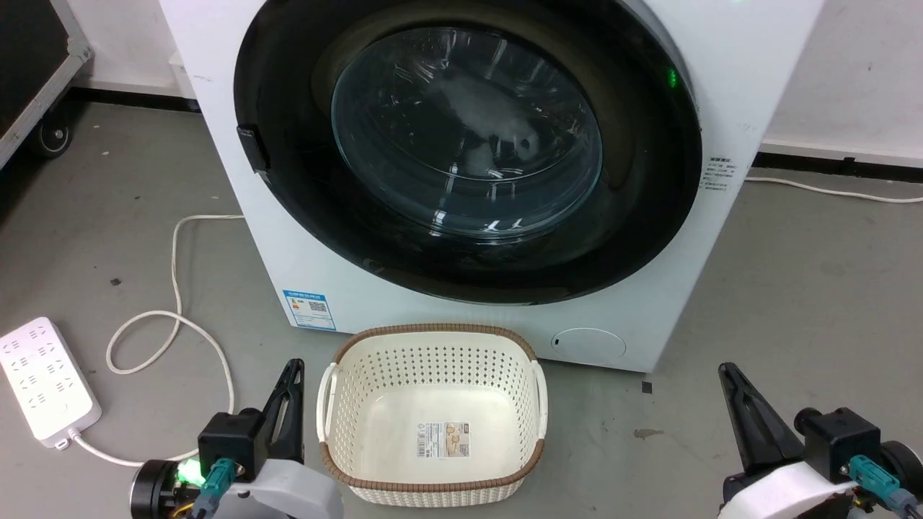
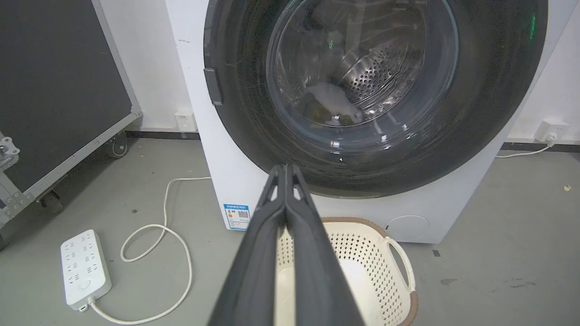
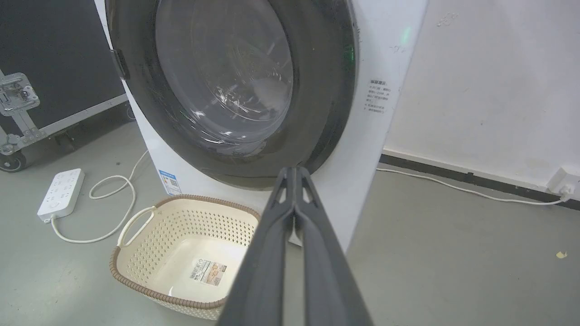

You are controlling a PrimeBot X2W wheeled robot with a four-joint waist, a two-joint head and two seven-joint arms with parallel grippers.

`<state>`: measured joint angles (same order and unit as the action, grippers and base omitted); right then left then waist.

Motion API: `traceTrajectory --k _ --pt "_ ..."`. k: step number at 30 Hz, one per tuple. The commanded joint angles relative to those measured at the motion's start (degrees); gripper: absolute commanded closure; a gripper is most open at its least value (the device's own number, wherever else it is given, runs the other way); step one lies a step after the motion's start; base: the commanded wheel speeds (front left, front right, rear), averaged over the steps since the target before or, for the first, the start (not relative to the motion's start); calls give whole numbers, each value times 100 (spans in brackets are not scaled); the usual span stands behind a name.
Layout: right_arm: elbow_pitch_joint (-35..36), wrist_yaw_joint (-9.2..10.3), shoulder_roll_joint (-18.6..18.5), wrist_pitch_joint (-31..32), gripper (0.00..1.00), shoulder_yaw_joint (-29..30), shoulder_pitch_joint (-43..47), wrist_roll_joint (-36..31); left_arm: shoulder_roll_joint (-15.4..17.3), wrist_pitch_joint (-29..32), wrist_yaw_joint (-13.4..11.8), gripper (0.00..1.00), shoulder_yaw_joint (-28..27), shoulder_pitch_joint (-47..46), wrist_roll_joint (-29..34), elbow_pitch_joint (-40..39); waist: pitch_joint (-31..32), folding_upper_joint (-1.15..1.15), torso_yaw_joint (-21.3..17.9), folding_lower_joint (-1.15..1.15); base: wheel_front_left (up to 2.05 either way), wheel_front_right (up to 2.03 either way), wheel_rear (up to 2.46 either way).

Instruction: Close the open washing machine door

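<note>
Step in hand: judged to be the end of the closing step. The washing machine door (image 1: 469,151) lay flat against the front of the washing machine (image 1: 310,274), filling the upper centre of the head view. No gap showed around its black ring in any view. Through the glass bowl, the steel drum and something pale inside were visible.

Tools:
- The left gripper (image 1: 294,369) was at the lower left of the head view, with its fingers pressed together and nothing between them. The left wrist view confirmed this, the fingers meeting at the tip (image 2: 285,168).
- The right gripper (image 1: 727,371) was at the lower right, likewise pressed together and holding nothing, as the right wrist view also showed (image 3: 294,170).

Relative position: the door sat above both grippers in the frame and well apart from them, and neither touched it. The laundry basket (image 1: 433,333) stood between the grippers, just below the machine's front. A power strip (image 1: 43,375) lay at the far left on the floor.

Next move (judgement): latch engagement could not be told from the pictures. A check would call for raising one arm past the basket. The closed fingertips would then press on the black ring near the small dark tab (image 1: 251,148) at the door's left edge, not on the glass.
</note>
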<state>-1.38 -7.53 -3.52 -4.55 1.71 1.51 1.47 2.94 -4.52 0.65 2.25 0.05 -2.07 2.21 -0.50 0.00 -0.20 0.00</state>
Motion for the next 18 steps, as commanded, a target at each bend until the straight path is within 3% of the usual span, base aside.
traceTrajectory --k 1,18 --pt "46 3 32 39 100 -12 -94 -48 -2 38 -23 100 -32 -4 62 -36 2 0 1 0 0 0 0" --pt "90 4 48 239 100 -88 -121 -95 -4 237 -44 100 -125 -4 132 -125 25 0 10 0 0 0 0"
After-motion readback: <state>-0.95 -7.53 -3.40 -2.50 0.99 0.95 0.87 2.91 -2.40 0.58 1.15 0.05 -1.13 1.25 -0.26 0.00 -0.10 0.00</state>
